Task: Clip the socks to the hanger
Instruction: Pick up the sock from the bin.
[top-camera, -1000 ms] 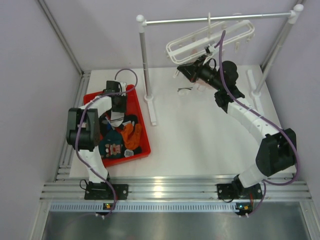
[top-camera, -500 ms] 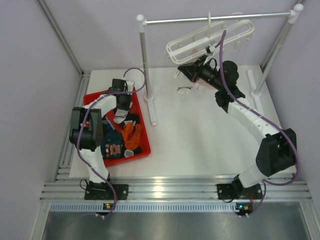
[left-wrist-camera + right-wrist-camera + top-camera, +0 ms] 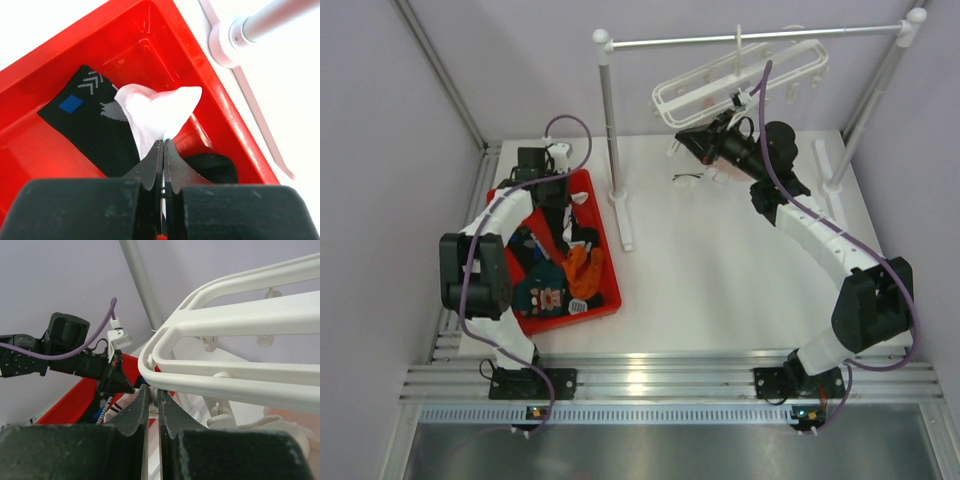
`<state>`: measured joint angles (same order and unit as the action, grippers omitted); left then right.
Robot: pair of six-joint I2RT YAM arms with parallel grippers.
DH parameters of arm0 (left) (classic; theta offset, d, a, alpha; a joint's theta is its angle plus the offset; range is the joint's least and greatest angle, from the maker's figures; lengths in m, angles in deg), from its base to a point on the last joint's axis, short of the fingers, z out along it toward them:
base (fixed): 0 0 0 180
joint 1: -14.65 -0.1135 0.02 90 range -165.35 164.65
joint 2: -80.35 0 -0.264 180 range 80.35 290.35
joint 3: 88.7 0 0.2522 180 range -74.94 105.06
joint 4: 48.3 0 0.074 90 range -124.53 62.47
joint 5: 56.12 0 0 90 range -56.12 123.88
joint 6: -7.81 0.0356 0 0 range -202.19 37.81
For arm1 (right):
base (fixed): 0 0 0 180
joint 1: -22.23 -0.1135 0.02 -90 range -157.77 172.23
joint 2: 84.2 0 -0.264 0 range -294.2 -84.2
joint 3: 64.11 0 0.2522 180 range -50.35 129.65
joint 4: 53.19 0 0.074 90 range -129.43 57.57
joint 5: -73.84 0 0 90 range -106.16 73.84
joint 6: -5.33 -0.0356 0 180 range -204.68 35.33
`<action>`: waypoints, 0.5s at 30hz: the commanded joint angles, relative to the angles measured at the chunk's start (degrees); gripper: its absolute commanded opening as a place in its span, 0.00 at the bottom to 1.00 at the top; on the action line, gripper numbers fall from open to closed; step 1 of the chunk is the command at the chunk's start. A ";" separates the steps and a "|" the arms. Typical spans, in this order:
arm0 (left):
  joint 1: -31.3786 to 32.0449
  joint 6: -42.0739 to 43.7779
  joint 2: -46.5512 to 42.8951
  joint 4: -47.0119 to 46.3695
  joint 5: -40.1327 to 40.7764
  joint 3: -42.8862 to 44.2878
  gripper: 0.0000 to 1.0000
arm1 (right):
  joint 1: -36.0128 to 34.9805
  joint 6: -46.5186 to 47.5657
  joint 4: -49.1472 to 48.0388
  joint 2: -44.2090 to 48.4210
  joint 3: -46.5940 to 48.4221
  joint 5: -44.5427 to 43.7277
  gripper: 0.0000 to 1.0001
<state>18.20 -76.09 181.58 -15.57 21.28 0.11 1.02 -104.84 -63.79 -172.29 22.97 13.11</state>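
In the red tray the teal sock and orange sock lie nearest. Beyond them the left claw is pinched tight on a white sock, held over a black sock. Farthest, the right claw is closed on a corner of the tilted hanger, which hangs from the rail
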 commanded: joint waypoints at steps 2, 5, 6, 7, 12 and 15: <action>-1.79 -1.89 -2.09 0.90 -8.49 2.74 0.00 | 0.73 0.12 -0.51 1.96 2.97 0.78 0.00; -2.15 -0.93 -0.86 2.04 -8.14 3.18 0.00 | 0.73 -0.05 -0.69 1.87 3.06 0.78 0.00; -2.15 0.29 0.10 2.65 -8.49 3.26 0.00 | 0.73 -0.05 -0.69 1.87 2.97 0.78 0.00; -2.15 2.57 0.72 4.14 -8.41 3.53 0.00 | 0.73 -0.05 -0.69 1.96 2.88 0.78 0.00; -1.97 12.16 8.52 13.45 -7.62 7.65 0.00 | 0.73 0.12 -0.69 1.79 2.71 0.87 0.00; -2.14 16.03 12.05 17.85 -5.07 9.06 0.00 | 0.73 0.12 -0.86 1.70 2.62 0.96 0.00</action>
<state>16.21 -66.75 190.19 -5.76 14.74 7.10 1.04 -104.84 -63.81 -172.29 22.97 13.49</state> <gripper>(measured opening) 0.012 0.044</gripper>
